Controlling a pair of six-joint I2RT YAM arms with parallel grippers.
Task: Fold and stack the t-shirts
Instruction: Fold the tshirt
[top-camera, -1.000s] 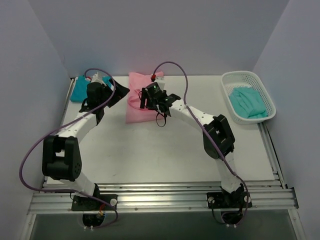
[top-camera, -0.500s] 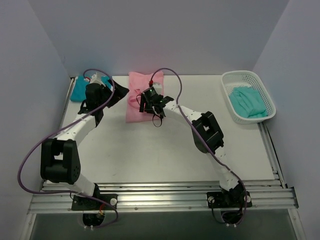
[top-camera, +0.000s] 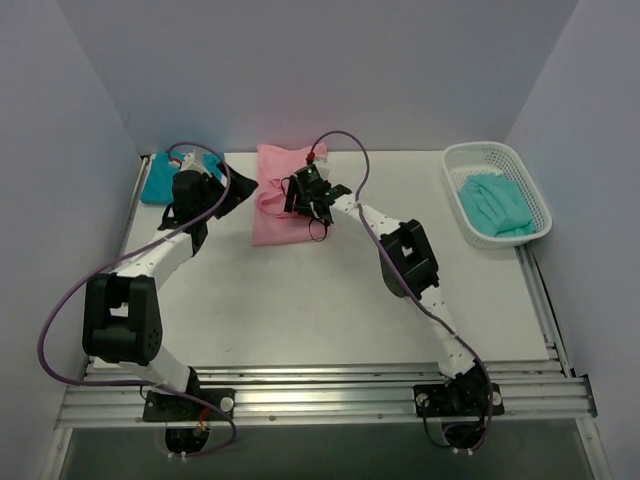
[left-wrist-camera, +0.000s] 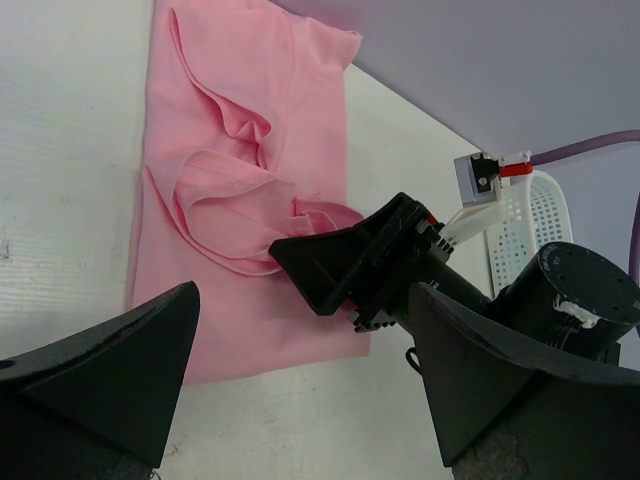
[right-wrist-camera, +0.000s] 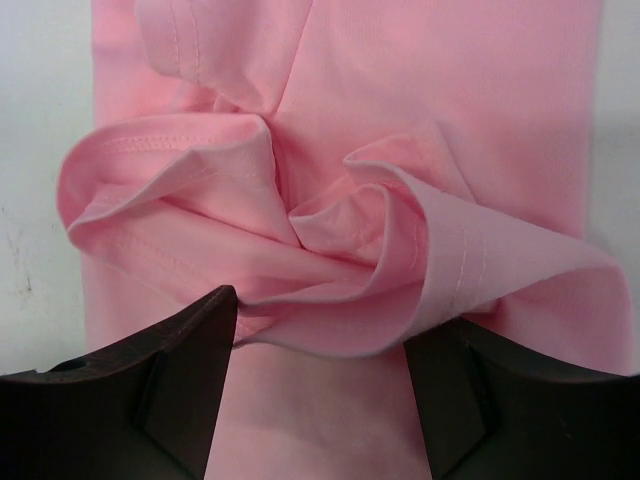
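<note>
Pink shirt (top-camera: 275, 225) lies part-folded at the middle of the table's (top-camera: 300, 300) far edge, with a rumpled ridge raised on it. The right gripper (right-wrist-camera: 322, 315) stands spread astride that ridge, not yet pinching it, and the left gripper (top-camera: 238, 188) hovers wide and empty by the shirt's left edge. The bite should probably go low to catch every layer, then draw flat so the fold beneath is not dragged; the teal shirt (top-camera: 158, 180) lies far left, the mint one (top-camera: 495, 205) in the basket (top-camera: 460, 160).
</note>
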